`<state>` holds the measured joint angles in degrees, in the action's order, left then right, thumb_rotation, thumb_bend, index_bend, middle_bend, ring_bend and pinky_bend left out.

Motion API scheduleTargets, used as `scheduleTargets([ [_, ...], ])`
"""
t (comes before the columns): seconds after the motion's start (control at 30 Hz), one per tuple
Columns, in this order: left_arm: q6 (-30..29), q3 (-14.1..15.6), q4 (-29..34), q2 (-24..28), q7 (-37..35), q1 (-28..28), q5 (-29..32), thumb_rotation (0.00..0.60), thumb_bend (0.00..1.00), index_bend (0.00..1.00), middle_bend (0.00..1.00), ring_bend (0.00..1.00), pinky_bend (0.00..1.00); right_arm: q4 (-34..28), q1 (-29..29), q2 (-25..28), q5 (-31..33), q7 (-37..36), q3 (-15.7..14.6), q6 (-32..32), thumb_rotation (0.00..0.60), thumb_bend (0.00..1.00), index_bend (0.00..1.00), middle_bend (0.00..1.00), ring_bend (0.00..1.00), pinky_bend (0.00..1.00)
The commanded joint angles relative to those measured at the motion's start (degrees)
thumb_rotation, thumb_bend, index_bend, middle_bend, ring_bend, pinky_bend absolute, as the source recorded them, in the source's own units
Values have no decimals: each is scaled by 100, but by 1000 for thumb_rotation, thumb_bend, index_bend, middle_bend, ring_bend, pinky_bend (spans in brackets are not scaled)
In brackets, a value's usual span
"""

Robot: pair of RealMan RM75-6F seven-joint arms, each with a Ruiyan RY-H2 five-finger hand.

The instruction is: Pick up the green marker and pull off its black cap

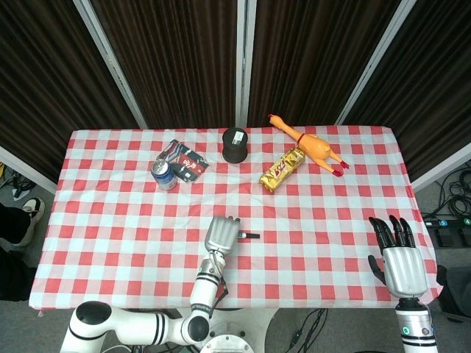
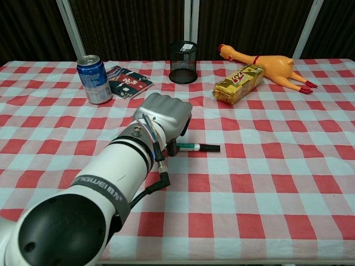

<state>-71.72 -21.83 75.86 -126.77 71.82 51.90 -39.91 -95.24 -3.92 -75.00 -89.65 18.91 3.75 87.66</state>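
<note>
The green marker (image 2: 190,147) lies on the red checked tablecloth near the table's middle, its black cap (image 2: 209,148) pointing right. My left hand (image 2: 164,114) sits over the marker's left end with fingers curled down at the barrel, which they partly hide. In the head view only the black cap (image 1: 250,235) and a short end of the barrel stick out to the right of the left hand (image 1: 222,234). My right hand (image 1: 402,259) hovers at the table's front right corner, fingers spread, holding nothing. The chest view does not show it.
A blue can (image 2: 93,79) and a flat snack packet (image 2: 128,81) sit at the back left. A black mesh cup (image 2: 183,62) stands at the back centre. A gold snack bar (image 2: 239,76) and a rubber chicken (image 2: 266,64) lie at the back right.
</note>
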Motion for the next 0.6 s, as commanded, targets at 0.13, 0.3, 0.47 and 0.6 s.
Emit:
scheduleTargets([
  [0.13,-28,-39,-85,-14,38,58,189,600,337,432,467,573,641,30,-26,-31,19,-18,6,-30,600,219,85,153,0,28],
  [0.3,-64,15,-131,5,65,105,210,600,336,441,475,573,639,39,-34,-40,19,-21,8,-22,600,219,85,153,0,28],
  [0.47,-50,57,-188,6,16,122,252,600,336,450,483,573,637,42,-31,-34,49,-29,9,-21,600,219,85,153,0,28],
  [0.6,-47,121,-233,6,-36,106,270,600,336,452,486,573,637,44,-19,-34,65,-36,5,-5,600,220,85,153,0,28],
])
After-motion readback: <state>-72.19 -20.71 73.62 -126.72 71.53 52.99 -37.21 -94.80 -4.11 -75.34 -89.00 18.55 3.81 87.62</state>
